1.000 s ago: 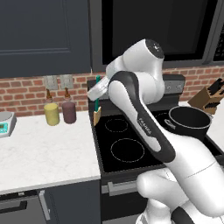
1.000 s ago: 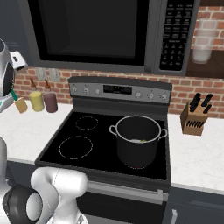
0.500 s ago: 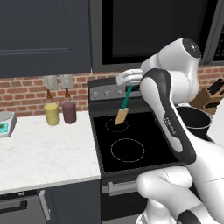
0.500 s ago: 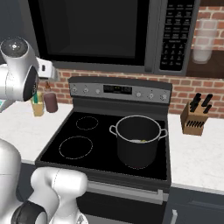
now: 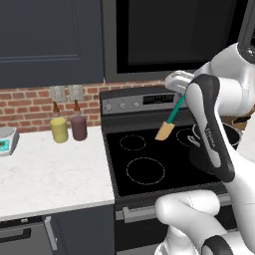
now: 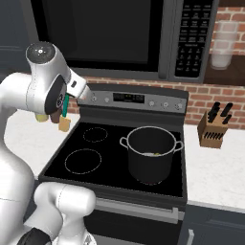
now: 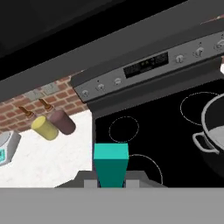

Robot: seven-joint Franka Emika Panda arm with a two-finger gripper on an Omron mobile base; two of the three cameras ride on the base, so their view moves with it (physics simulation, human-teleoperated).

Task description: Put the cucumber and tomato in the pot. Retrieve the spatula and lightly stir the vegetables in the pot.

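Observation:
My gripper (image 5: 179, 94) is shut on the teal handle of the spatula (image 5: 171, 117), which hangs with its orange-yellow blade down over the stove's rear burners. In the right base view the spatula (image 6: 63, 119) sits left of the black pot (image 6: 150, 155), well apart from it. The pot stands on the right front burner, and a pale yellow-green bit, the cucumber (image 6: 154, 154), shows at its bottom. The tomato is hidden. In the hand view the teal handle (image 7: 111, 162) rises between my gripper (image 7: 111, 180), with the pot (image 7: 214, 131) at the right edge. My arm hides most of the pot (image 5: 232, 137) in the left base view.
A pale-yellow jar (image 5: 59, 129) and a maroon jar (image 5: 78, 127) stand against the brick wall on the left counter, near a small scale (image 5: 5, 140). A knife block (image 6: 215, 130) stands right of the stove. The microwave (image 6: 119, 33) hangs low above the control panel (image 6: 129, 98).
The arm has swung right from the jars on the counter, carrying the spatula over the stove toward the pot. The pot has not moved.

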